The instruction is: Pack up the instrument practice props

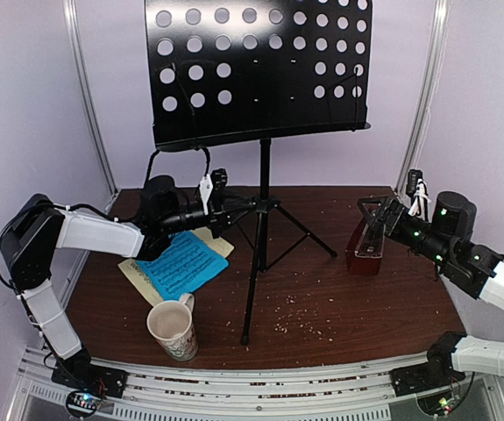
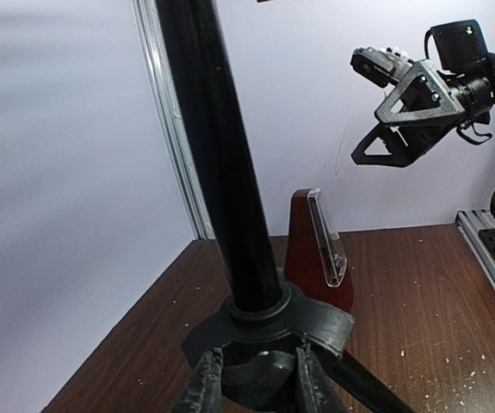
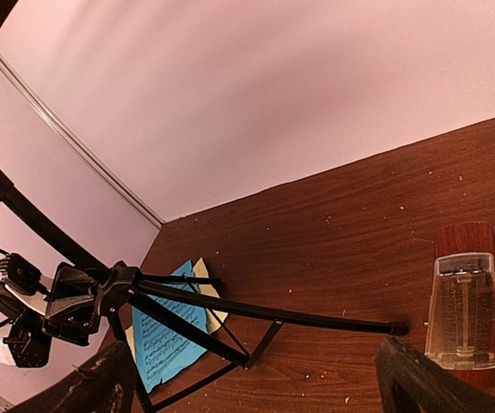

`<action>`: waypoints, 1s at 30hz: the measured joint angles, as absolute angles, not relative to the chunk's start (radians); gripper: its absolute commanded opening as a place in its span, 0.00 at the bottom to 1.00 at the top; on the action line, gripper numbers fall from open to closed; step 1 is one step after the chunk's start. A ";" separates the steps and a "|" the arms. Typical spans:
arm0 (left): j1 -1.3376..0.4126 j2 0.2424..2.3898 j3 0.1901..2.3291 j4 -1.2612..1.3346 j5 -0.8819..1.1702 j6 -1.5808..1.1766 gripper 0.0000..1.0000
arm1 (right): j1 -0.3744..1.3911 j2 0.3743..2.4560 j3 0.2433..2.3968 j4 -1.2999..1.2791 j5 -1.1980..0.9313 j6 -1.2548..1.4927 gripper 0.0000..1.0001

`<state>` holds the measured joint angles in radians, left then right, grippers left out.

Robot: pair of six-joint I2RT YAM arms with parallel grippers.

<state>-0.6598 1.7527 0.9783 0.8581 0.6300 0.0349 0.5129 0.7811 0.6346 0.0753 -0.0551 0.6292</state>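
We've bare tabletop (image 1: 365, 298) right of music stand (image 1: 265, 167); L gripper (image 2: 256, 387) pinches its hub, R gripper (image 3: 260, 385) spread over upright red-brown metronome (image 3: 464, 310), clear cover

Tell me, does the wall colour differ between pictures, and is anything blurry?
Right wrist view: warmer pink cast, the right fingers dark and soft up close. Left wrist view: the music stand looms huge, slightly soft. Top view: even light, sharp.
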 measured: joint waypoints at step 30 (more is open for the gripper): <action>-0.658 1.750 0.994 0.803 0.633 -0.971 0.42 | 0.513 0.807 0.635 0.077 -0.055 0.640 1.00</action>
